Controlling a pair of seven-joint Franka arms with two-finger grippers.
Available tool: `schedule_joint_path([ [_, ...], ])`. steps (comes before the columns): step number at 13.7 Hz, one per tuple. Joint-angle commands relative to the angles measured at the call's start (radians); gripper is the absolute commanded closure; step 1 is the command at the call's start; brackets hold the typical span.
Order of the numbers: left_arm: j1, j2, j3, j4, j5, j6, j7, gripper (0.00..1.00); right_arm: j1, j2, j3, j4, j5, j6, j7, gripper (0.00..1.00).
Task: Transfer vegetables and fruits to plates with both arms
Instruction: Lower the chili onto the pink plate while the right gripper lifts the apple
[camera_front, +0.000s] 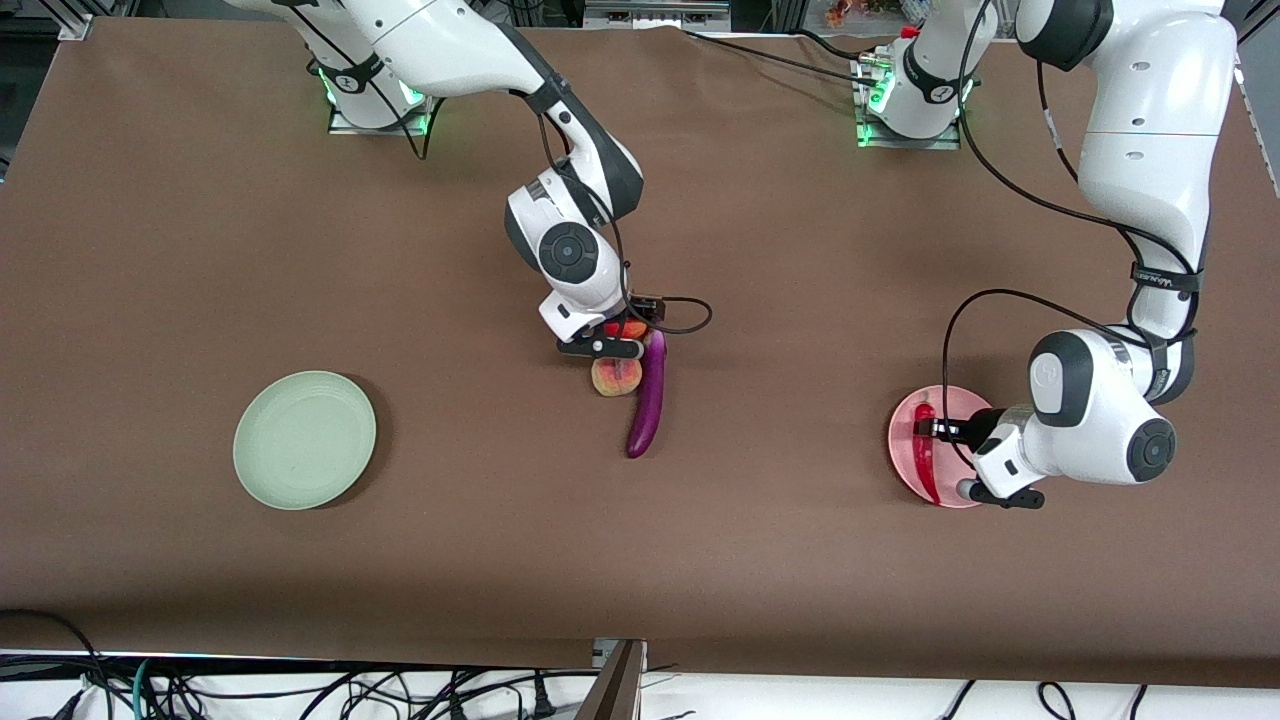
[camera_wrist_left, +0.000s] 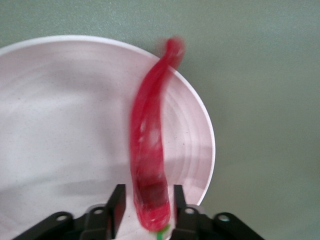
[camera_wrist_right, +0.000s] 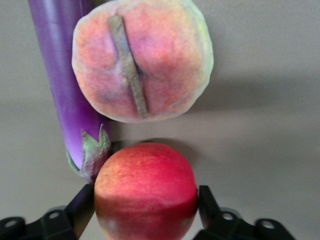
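A round, shallow, pale green matte plate (camera_front: 304, 440) is seen lying bare toward the right arm's end of the table. No readable writing is shown in any view. On a matching pale pink plate (camera_front: 905, 455) toward the left arm's end, a slim, shiny red chili pepper (camera_front: 925, 455) is laid, its tip reaching the rim. The left gripper (camera_wrist_left: 145, 205) is placed over this plate, its fingers (camera_wrist_left: 117, 205) parted slightly, flanking the chili's stem end without clamping it; this is shown by the left wrist and front views. At mid-table, the right gripper (camera_wrist_right: 146, 202) is set around a round red pomegranate-like fruit (camera_wrist_right: 145, 192), fingers spread wide at its sides; contact cannot be told. Just beside it lie a creased pinkish-yellow peach (camera_front: 615, 377) and a long glossy purple eggplant (camera_front: 648, 400).
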Motion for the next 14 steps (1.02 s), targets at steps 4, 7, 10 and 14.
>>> schedule_joint_path([
  [4,0.008,-0.010,-0.013,0.001,-0.016,-0.023,0.021,0.00,0.005,-0.046,-0.018,-0.005,0.016,-0.008,-0.004,0.81],
  [7,-0.012,-0.016,-0.015,0.018,-0.120,-0.072,-0.056,0.00,0.002,-0.110,-0.096,0.004,0.007,-0.117,-0.057,0.85],
  [10,-0.042,-0.025,-0.035,0.020,-0.130,-0.075,-0.173,0.00,-0.001,-0.165,-0.242,0.006,0.016,-0.273,-0.280,0.85],
  [14,-0.122,-0.037,-0.104,0.036,-0.130,-0.064,-0.418,0.00,-0.064,-0.161,-0.437,0.009,0.017,-0.360,-0.659,0.85],
])
